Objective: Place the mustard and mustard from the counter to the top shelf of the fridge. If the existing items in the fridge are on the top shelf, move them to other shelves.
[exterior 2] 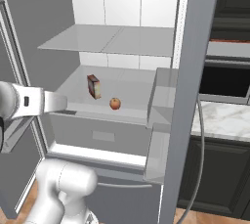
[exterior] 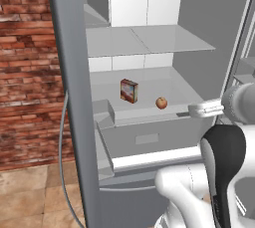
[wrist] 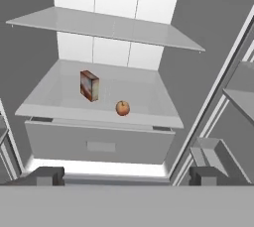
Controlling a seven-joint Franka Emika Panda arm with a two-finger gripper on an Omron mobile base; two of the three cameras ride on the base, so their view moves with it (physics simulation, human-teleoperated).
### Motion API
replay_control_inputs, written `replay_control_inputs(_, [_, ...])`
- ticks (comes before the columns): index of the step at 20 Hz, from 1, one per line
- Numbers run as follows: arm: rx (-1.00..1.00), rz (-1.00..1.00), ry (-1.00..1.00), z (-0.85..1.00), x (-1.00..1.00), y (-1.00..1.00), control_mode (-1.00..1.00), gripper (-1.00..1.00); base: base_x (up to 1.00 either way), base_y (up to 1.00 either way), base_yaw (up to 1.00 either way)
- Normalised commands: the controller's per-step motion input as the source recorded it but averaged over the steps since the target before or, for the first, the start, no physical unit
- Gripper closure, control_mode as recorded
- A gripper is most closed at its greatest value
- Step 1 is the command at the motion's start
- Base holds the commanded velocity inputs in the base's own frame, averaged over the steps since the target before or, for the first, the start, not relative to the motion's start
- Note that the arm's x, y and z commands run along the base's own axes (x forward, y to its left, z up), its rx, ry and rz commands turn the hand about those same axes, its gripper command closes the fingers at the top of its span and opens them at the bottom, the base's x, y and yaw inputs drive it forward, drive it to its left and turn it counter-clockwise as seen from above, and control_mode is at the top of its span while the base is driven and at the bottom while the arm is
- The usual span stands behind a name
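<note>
The fridge [wrist: 198, 23] stands open in front of me. A small red-orange apple [wrist: 122, 107] [exterior: 161, 103] [exterior 2: 114, 103] and a small upright box [wrist: 89, 85] [exterior: 129, 90] [exterior 2: 93, 86] rest apart on the wide white shelf [wrist: 144, 92] over the drawer. The grey two-panel top shelf [wrist: 114, 27] [exterior: 149, 40] [exterior 2: 112, 39] above them is bare. My gripper [wrist: 126, 176] [exterior: 185, 113] [exterior 2: 68, 111] is open with nothing between its fingers, held outside the fridge at about drawer height, short of both items. The mustard bottles are out of view. A strip of the marble counter [exterior 2: 224, 118] lies to the right.
The open fridge door [exterior 2: 195, 71] with its bins [exterior 2: 163, 96] stands between fridge and counter. Another door edge [exterior: 69, 72] rises on the left before a brick wall [exterior: 25, 48]. A grey drawer [wrist: 99, 144] sits under the white shelf.
</note>
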Motion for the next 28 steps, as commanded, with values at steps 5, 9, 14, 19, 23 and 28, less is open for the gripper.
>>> replay_control_inputs(5, [0.00,0.00,-0.16,0.00,0.02,0.00,-1.00,-1.00,0.00,0.00,0.00])
replay_control_inputs(9, [0.00,0.00,-0.09,0.00,0.00,0.00,-1.00,-1.00,0.00,0.00,0.00])
replay_control_inputs(14, [0.00,0.00,0.00,0.00,-0.06,0.00,-1.00,-1.00,0.00,0.00,0.00])
replay_control_inputs(19, [0.00,0.00,0.00,0.00,0.00,0.00,1.00,-1.00,-0.87,0.00,0.06])
replay_control_inputs(23, [0.00,0.00,0.00,0.00,0.00,0.00,1.00,-1.00,-1.00,0.00,0.10])
replay_control_inputs(28, [0.00,0.00,0.00,0.00,0.00,0.00,1.00,-1.00,-1.00,0.00,0.02])
